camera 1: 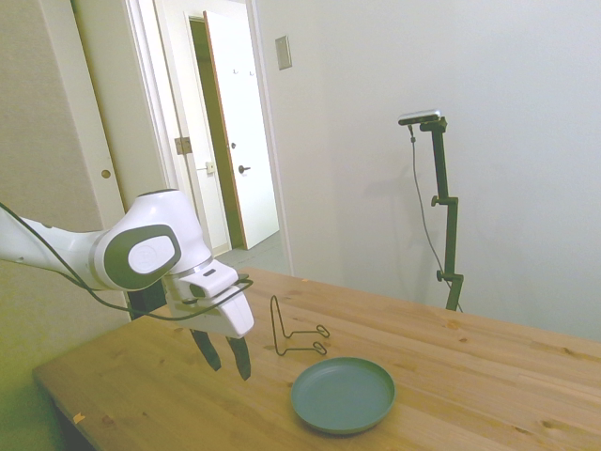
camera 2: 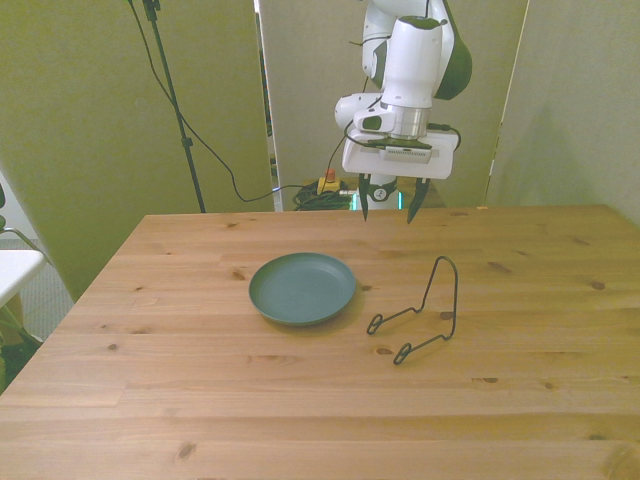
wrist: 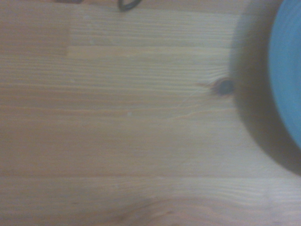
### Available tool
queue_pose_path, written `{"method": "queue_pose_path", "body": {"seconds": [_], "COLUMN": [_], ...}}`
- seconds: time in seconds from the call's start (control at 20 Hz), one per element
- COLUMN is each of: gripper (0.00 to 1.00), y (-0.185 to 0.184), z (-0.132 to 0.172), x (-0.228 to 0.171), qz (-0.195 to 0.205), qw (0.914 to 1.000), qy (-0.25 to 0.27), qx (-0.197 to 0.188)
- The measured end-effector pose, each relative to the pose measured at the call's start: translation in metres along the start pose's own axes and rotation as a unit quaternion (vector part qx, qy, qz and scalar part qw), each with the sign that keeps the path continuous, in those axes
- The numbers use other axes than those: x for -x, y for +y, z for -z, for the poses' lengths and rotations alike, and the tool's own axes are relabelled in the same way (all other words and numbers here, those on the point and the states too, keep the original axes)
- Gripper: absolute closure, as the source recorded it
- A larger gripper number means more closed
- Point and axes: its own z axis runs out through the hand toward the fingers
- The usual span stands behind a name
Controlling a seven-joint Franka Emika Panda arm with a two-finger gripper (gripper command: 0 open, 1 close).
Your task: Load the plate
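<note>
The plate (camera 2: 302, 288) lies flat on the wooden table (camera 2: 200, 400), just beside the black wire stand (camera 2: 425, 312) (upright, holding nothing), while the gripper (camera 2: 389, 207) hangs above the table beyond the plate, jaws apart.

A plain white wall (camera 1: 488, 141) fills the right of the side view, an open white door (camera 1: 239, 132) stands upper left, and the knotty wooden table (camera 1: 488, 376) spans the bottom.
</note>
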Motion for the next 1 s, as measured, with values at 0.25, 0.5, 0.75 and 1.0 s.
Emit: {"method": "queue_pose_path", "body": {"seconds": [0.25,0.5,0.75,1.0], "gripper": [0.0,0.0,0.0,0.0], "y": [0.001,0.01,0.02,0.033], "z": [-0.007,-0.019,-0.029,-0.043], "x": [-0.018,-0.042,-0.057,-0.074], "qz": [0.053,0.126,0.171,0.17], "qw": [0.9977,0.9902,0.9806,0.9773], "qy": [0.025,0.034,0.062,0.093], "qx": [0.032,0.051,0.074,0.085]}}
